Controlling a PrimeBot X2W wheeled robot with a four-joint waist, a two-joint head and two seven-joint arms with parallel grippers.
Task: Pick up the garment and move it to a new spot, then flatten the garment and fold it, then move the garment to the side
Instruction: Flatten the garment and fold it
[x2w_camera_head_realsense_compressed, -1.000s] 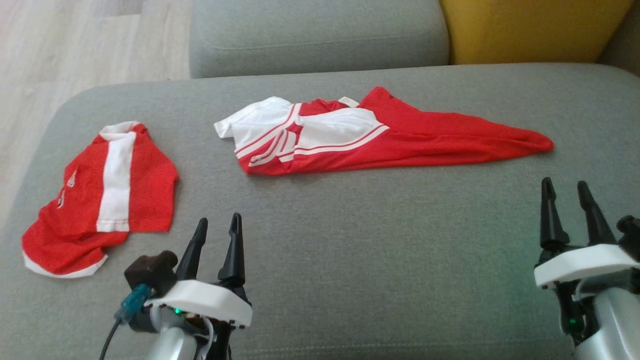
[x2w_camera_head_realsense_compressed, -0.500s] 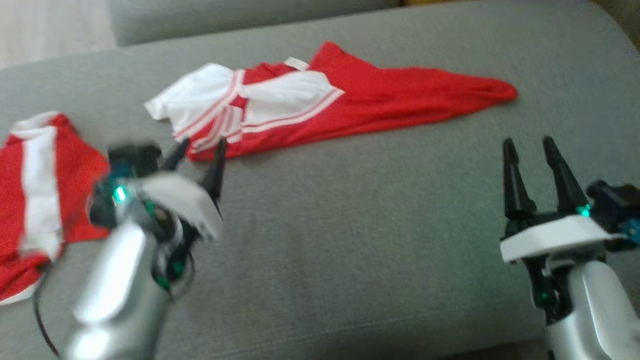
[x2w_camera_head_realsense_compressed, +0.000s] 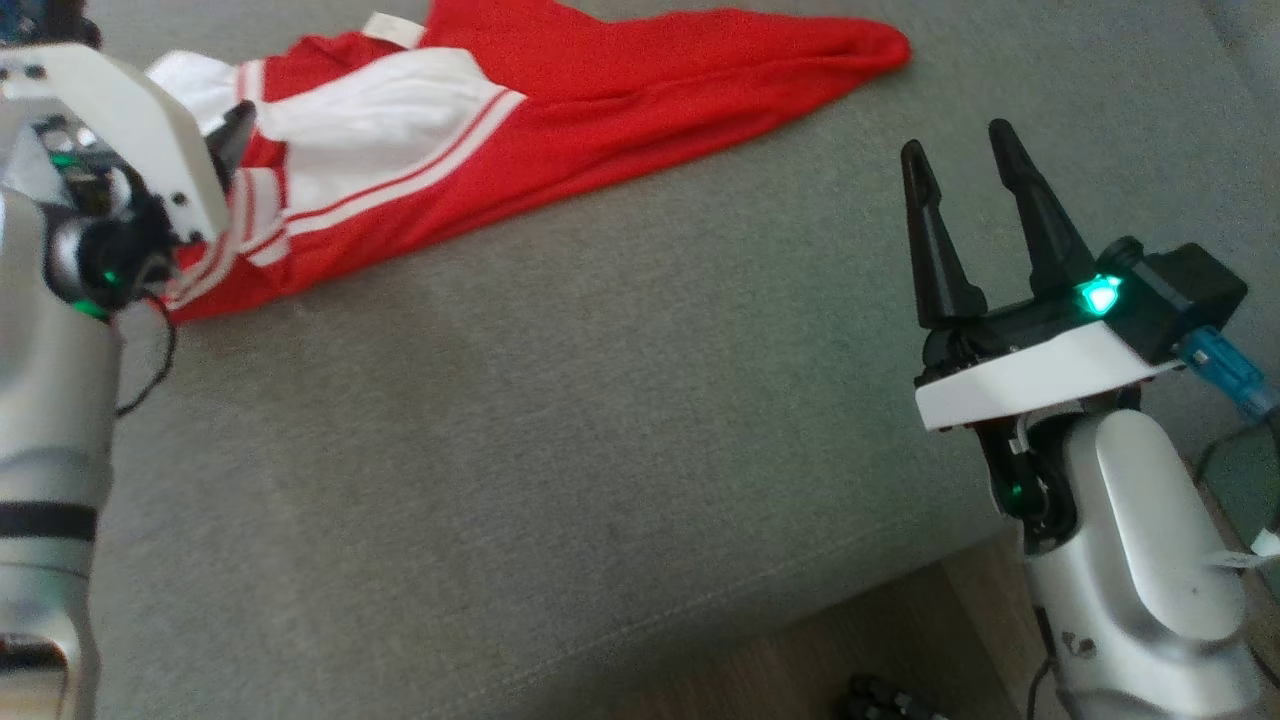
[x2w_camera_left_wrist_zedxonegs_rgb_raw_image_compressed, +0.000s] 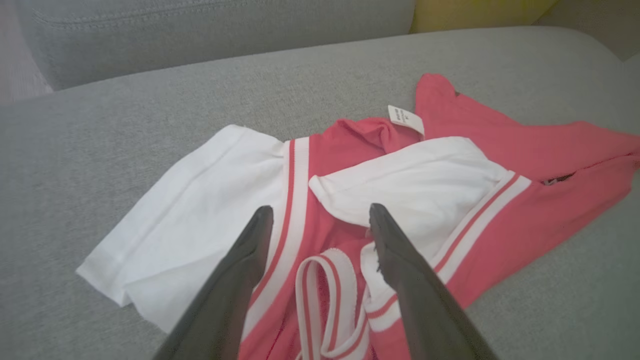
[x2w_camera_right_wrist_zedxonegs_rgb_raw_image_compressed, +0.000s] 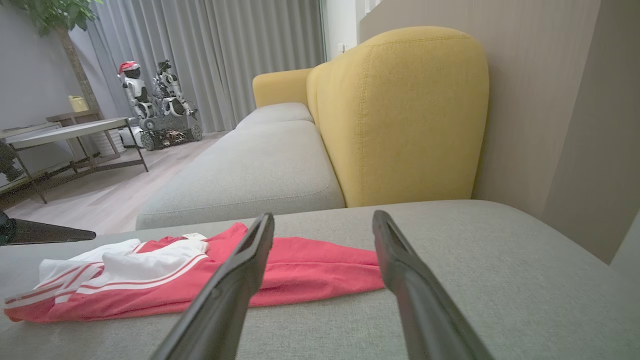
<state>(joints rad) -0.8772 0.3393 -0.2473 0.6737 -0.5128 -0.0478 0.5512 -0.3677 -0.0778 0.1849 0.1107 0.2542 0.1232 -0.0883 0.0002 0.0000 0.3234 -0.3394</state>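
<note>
garment (x2w_camera_head_realsense_compressed: 560, 110) crumpled on sofa (x2w_camera_head_realsense_compressed: 600, 420) | left end effector (x2w_camera_left_wrist_zedxonegs_rgb_raw_image_compressed: 321, 210) released above it | right end effector (x2w_camera_head_realsense_compressed: 956, 140) released

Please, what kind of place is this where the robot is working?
Probably a living room, perhaps one staged for tests: a long grey sofa with a yellow backrest, floor-length curtains, and other robots parked near a table.

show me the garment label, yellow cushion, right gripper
garment label (x2w_camera_left_wrist_zedxonegs_rgb_raw_image_compressed: 406, 119), left wrist view, tag's middle
yellow cushion (x2w_camera_right_wrist_zedxonegs_rgb_raw_image_compressed: 400, 115), right wrist view, front face
right gripper (x2w_camera_head_realsense_compressed: 955, 140), head view, between fingertips
</note>
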